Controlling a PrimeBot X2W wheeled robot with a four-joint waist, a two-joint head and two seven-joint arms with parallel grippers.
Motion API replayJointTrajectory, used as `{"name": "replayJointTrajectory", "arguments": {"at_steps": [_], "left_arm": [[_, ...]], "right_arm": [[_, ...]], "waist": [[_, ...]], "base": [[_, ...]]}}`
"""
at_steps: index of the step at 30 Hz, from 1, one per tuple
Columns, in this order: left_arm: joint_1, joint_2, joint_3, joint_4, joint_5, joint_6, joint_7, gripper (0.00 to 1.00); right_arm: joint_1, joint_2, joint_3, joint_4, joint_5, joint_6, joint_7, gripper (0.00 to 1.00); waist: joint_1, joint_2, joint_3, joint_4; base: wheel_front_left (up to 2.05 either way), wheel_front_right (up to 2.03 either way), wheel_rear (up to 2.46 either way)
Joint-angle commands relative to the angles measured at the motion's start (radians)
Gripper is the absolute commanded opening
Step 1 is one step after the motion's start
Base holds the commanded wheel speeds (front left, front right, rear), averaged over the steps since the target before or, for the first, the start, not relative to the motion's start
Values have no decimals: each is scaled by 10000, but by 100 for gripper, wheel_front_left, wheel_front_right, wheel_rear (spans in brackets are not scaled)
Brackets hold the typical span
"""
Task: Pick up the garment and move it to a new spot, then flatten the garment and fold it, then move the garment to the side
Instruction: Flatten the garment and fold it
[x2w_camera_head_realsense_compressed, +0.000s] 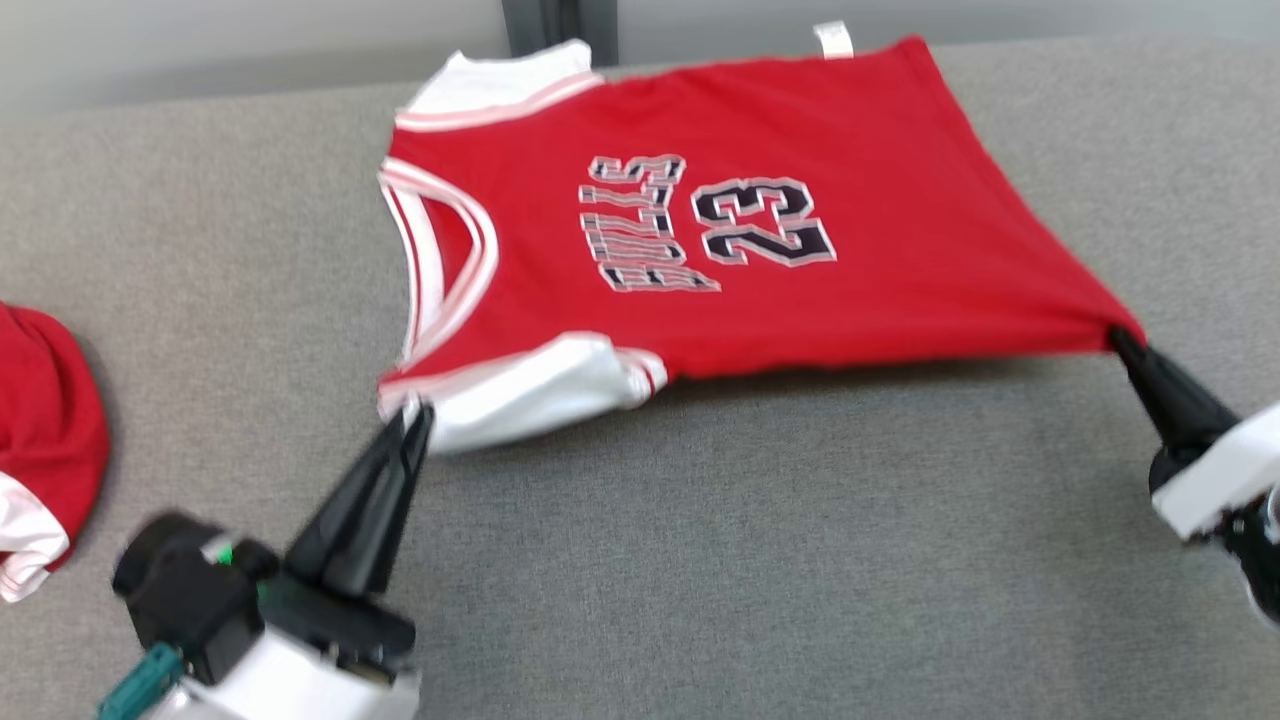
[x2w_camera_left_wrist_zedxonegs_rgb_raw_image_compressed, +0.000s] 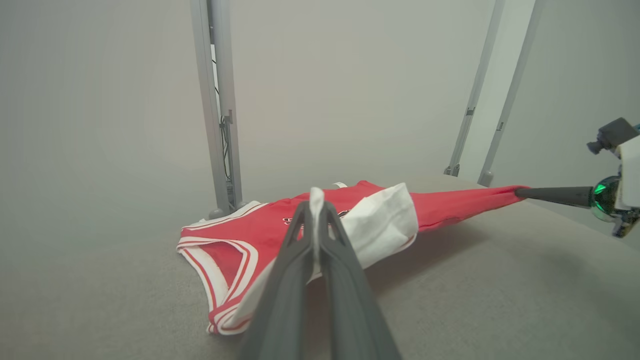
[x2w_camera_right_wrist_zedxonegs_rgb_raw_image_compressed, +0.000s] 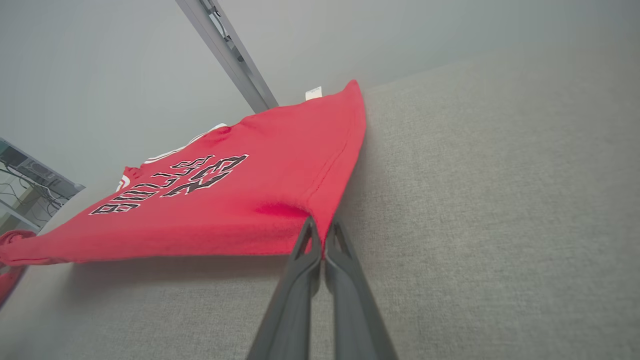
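The red jersey (x2w_camera_head_realsense_compressed: 880, 200) lies on the grey surface (x2w_camera_head_realsense_compressed: 760, 560) with its printed side up and its near edge raised and stretched taut. The left gripper (x2w_camera_head_realsense_compressed: 417, 412) is clamped on the white sleeve edge at the near-left corner. The right gripper (x2w_camera_head_realsense_compressed: 1122, 338) is pinched on the red hem corner at the near right. A second red garment (x2w_camera_head_realsense_compressed: 45, 420) lies well apart at the far left.

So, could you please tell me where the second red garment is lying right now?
The second red garment lies at the head view's left edge on the grey surface, left of the left gripper and apart from the Bulls jersey.
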Motion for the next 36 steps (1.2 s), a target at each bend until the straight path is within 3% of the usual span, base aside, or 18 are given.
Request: {"name": "replayJointTrajectory", "arguments": {"at_steps": [1,8,17,21,27,36], "left_arm": [[652,-51,72,-26,-366,40,-37,0],[2314,-66,186,-373,-796,189,-128,0],[3614,537,-291,-1393,-906,113,641,0],[3188,301,-432,-1290,-953,5,625,0],[2231,-175,-353,-718,-795,-164,197,0],[378,-699,-23,689,-337,-526,-112,0]], "right_arm": [[562,-97,-35,-56,101,-3,-134,0],[2075,-361,-317,-360,169,-3,-262,0],[4091,-1327,-723,-1260,278,-3,-190,0],[4359,-1301,-963,-1619,644,-3,119,0],[4271,-836,-1515,-1951,2081,-1,779,0],[2885,-223,-1953,-1403,2610,-1,1230,0]], "waist": [[-1,0,-573,-80],[-1,0,-1281,22],[-1,0,-1895,233],[-1,0,-1909,244],[-1,0,-1638,255],[-1,0,-609,272]], "base": [[0,0,0],[0,0,0],[0,0,0],[0,0,0],[0,0,0],[0,0,0]]}}
